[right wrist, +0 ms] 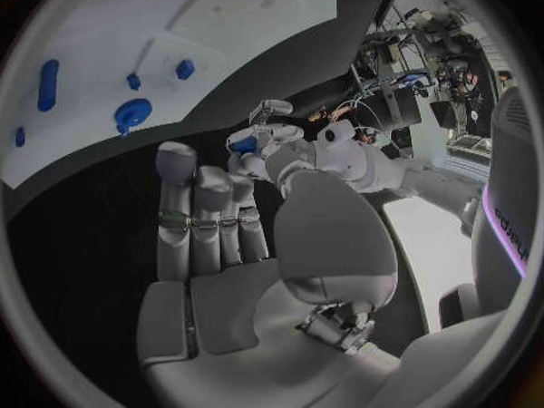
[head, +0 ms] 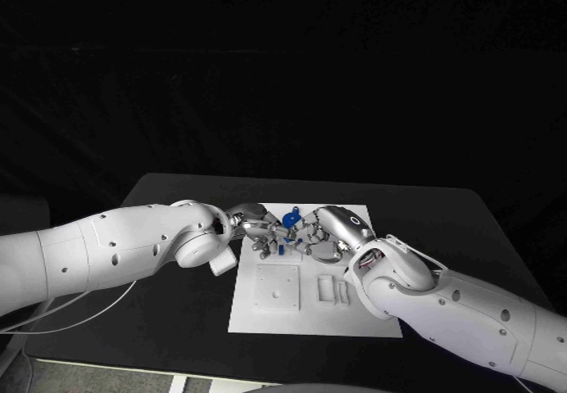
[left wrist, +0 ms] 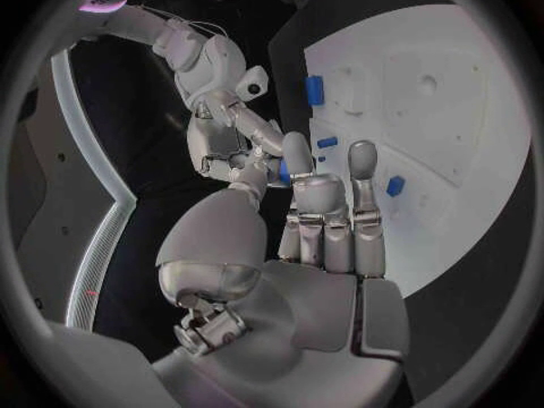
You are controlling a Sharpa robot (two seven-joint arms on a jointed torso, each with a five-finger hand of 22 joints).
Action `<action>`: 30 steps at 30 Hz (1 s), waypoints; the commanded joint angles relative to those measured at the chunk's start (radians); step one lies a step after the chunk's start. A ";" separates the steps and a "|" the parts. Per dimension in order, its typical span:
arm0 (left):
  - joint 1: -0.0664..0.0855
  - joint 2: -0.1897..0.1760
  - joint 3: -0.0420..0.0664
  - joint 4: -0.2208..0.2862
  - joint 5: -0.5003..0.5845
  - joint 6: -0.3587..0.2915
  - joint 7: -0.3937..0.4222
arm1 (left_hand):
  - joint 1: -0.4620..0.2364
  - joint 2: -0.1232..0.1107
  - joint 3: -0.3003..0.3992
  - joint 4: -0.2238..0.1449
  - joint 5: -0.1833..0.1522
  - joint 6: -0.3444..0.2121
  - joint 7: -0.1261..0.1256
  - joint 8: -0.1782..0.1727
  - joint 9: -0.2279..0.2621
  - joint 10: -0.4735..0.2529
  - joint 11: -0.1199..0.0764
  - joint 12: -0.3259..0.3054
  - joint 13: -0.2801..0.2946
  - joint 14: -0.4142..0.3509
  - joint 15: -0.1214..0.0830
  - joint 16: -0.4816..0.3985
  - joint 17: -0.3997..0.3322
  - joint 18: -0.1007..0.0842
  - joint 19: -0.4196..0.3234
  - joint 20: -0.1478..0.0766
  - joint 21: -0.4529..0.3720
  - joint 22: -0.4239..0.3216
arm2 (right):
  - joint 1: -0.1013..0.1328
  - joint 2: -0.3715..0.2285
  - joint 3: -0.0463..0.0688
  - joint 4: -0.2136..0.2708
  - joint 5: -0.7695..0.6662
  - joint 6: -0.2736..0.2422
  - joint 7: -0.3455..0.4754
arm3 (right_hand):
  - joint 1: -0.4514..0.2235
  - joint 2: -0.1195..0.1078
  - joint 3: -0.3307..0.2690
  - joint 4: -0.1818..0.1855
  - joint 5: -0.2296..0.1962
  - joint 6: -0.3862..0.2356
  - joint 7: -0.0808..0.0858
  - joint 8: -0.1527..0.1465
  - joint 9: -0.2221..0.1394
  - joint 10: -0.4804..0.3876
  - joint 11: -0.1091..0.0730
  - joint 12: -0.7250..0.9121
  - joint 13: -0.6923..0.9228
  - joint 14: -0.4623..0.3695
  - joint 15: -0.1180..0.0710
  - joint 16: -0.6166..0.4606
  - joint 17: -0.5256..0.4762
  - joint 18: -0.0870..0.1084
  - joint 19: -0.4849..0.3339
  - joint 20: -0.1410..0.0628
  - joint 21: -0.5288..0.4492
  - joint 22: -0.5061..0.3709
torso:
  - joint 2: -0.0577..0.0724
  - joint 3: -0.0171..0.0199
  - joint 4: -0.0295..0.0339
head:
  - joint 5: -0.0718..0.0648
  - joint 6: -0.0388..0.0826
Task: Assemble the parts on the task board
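Above the far half of the white task board [head: 296,315], my two hands meet fingertip to fingertip. My left hand [head: 254,225] pinches a small blue part [head: 289,219] between thumb and a finger, clear of the board. The left wrist view shows that part [left wrist: 281,169] at my left fingertips [left wrist: 297,154], with my right hand [left wrist: 227,131] reaching to it. My right hand [head: 325,233] has its fingers against the same part [right wrist: 244,144]. Whether it grips it I cannot tell.
Several loose blue parts lie on the board: a round one [right wrist: 132,113], a long one [right wrist: 48,83] and small blocks [left wrist: 394,186]. The board's near half has a square recess [head: 278,291] and slots [head: 331,288]. Black table [head: 449,221] surrounds the board.
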 commanded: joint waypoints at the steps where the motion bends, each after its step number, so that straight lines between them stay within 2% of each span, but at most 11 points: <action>1: 0.000 0.003 0.003 0.003 -0.003 0.002 0.022 | 0.032 0.023 0.001 0.006 -0.004 0.010 -0.003 0.225 0.106 0.016 -0.001 -0.005 0.000 -0.003 0.001 -0.005 -0.001 -0.015 0.002 0.004 -0.007 0.019 | -0.002 0.002 -0.002 0.000 0.002 0.043 0.001 | 0.003 0.017 0.024 -0.004 -0.006 0.010 -0.003 0.004 0.001 0.002 -0.007 0.006 0.003 0.001 -0.006 0.004 0.003 -0.014 0.000 -0.011 0.006 0.059 | 0.000 0.0003 0.0001 | -0.001 -0.001; 6: 0.000 0.003 0.003 0.003 -0.003 0.005 0.022 | 0.035 0.023 0.000 0.009 -0.006 0.009 -0.003 0.227 0.103 0.016 -0.001 -0.005 0.000 -0.004 0.001 -0.004 -0.002 -0.015 0.002 0.004 -0.007 0.019 | -0.002 0.004 -0.002 -0.001 -0.002 0.045 -0.002 | -0.002 0.014 0.048 -0.014 -0.006 0.019 -0.005 0.003 0.001 0.005 -0.009 0.007 0.007 0.002 -0.008 0.003 0.006 -0.018 0.000 -0.014 0.010 0.059 | 0.001 0.0003 0.0003 | -0.002 -0.002; 13: 0.000 0.003 0.003 0.005 0.000 0.012 0.020 | 0.035 0.024 -0.001 0.014 -0.009 0.008 -0.002 0.227 0.097 0.016 -0.001 -0.005 0.000 -0.004 0.002 -0.005 -0.002 -0.015 0.001 0.005 -0.009 0.019 | -0.002 0.006 -0.002 -0.002 -0.019 0.043 -0.009 | 0.014 0.027 0.078 -0.037 -0.006 0.032 -0.008 0.004 0.001 0.009 -0.013 0.010 0.015 0.004 -0.010 0.004 0.010 -0.021 0.000 -0.017 0.018 0.060 | 0.000 0.0004 0.0006 | -0.003 -0.003; 19: 0.000 0.002 0.003 0.006 0.009 0.018 0.022 | 0.038 0.024 -0.006 0.026 -0.026 0.014 0.001 0.201 0.039 0.015 0.001 -0.012 -0.003 -0.006 0.004 -0.009 -0.005 -0.015 0.001 0.006 -0.012 0.019 | -0.002 0.007 -0.002 -0.002 -0.038 0.038 -0.015 | 0.020 0.035 0.106 -0.059 -0.006 0.046 -0.009 0.004 0.001 0.016 -0.014 0.017 0.025 0.008 -0.012 0.010 0.017 -0.024 0.002 -0.019 0.033 0.063 | 0.000 0.0003 0.0004 | -0.003 -0.003; 20: 0.000 0.002 0.003 0.006 0.013 0.018 0.022 | 0.035 0.024 -0.009 0.031 -0.031 0.014 0.001 0.199 0.034 0.014 0.002 -0.013 -0.004 -0.007 0.004 -0.011 -0.006 -0.015 0.001 0.007 -0.013 0.019 | -0.002 0.007 -0.002 -0.001 -0.040 0.037 -0.016 | 0.012 0.035 0.116 -0.069 -0.006 0.048 -0.009 0.004 0.001 0.018 -0.014 0.017 0.027 0.009 -0.012 0.010 0.019 -0.025 0.001 -0.020 0.037 0.063 | 0.000 0.0002 0.0005 | -0.003 -0.003; 21: 0.000 0.002 0.003 0.005 0.015 0.019 0.022 | 0.030 0.025 -0.015 0.038 -0.051 0.014 0.001 0.198 0.030 0.013 0.002 -0.014 -0.004 -0.007 0.005 -0.012 -0.007 -0.015 0.001 0.007 -0.014 0.018 | -0.002 0.007 -0.002 -0.001 -0.042 0.036 -0.017 | 0.012 0.035 0.117 -0.071 -0.006 0.050 -0.009 0.004 0.001 0.018 -0.014 0.017 0.027 0.009 -0.012 0.010 0.020 -0.025 0.001 -0.020 0.038 0.063 | 0.000 0.0002 0.0005 | -0.003 -0.003; 22: 0.000 0.001 0.003 0.005 0.017 0.018 0.021 | 0.027 0.027 -0.021 0.045 -0.086 0.014 0.001 0.197 0.025 0.013 0.002 -0.015 -0.005 -0.007 0.005 -0.013 -0.008 -0.015 0.000 0.008 -0.015 0.018 | -0.002 0.007 -0.002 -0.001 -0.044 0.035 -0.018 | 0.010 0.035 0.119 -0.074 -0.006 0.050 -0.009 0.004 0.001 0.018 -0.014 0.016 0.028 0.009 -0.012 0.010 0.020 -0.025 0.001 -0.020 0.039 0.063 | 0.000 0.0004 0.0005 | -0.004 -0.004; 23: 0.000 0.001 0.003 0.005 0.019 0.018 0.021 | 0.024 0.026 -0.029 0.052 -0.097 0.013 0.000 0.195 0.020 0.013 0.002 -0.016 -0.005 -0.007 0.005 -0.014 -0.008 -0.015 0.001 0.009 -0.016 0.018 | -0.002 0.007 -0.002 -0.001 -0.045 0.034 -0.019 | 0.005 0.036 0.124 -0.082 -0.006 0.053 -0.008 0.003 0.001 0.019 -0.013 0.015 0.028 0.009 -0.012 0.010 0.022 -0.025 0.000 -0.020 0.042 0.064 | 0.000 0.0002 0.0004 | -0.004 -0.005; 25: 0.000 0.000 0.003 0.004 0.021 0.017 0.020 | 0.021 0.007 -0.053 0.062 -0.121 0.015 -0.002 0.195 0.011 0.014 0.001 -0.016 -0.005 -0.006 0.005 -0.014 -0.010 -0.015 0.003 0.009 -0.019 0.017 | -0.002 0.006 -0.002 -0.001 -0.046 0.033 -0.020 | 0.005 0.036 0.124 -0.082 -0.006 0.053 -0.008 0.003 0.001 0.019 -0.013 0.015 0.028 0.009 -0.012 0.010 0.022 -0.025 0.000 -0.020 0.042 0.064 | 0.000 0.0003 0.0004 | -0.004 -0.005; 27: 0.000 0.000 0.003 0.003 0.023 0.016 0.019 | 0.026 0.005 -0.078 0.097 -0.117 0.015 -0.004 0.210 0.010 0.014 0.000 -0.015 -0.004 -0.006 0.005 -0.013 -0.011 -0.015 0.005 0.009 -0.025 0.018 | -0.002 0.006 -0.002 -0.001 -0.048 0.032 -0.021 | 0.006 0.038 0.125 -0.084 -0.005 0.053 -0.010 0.004 0.001 0.020 -0.015 0.016 0.030 0.010 -0.012 0.011 0.024 -0.025 0.000 -0.020 0.044 0.064 | 0.000 0.0005 0.0003 | -0.004 -0.005; 30: 0.000 -0.002 0.003 0.001 0.024 0.019 0.015 | 0.022 -0.009 -0.088 0.114 -0.106 0.010 -0.007 0.226 0.021 0.012 0.000 -0.014 -0.003 -0.008 0.004 -0.012 -0.012 -0.015 0.005 0.010 -0.028 0.019 | -0.002 0.005 -0.002 -0.001 -0.049 0.029 -0.021 | 0.005 0.039 0.126 -0.086 -0.005 0.053 -0.010 0.004 0.001 0.020 -0.015 0.015 0.030 0.010 -0.012 0.010 0.024 -0.025 -0.001 -0.020 0.045 0.064 | 0.000 0.0005 0.0002 | -0.004 -0.005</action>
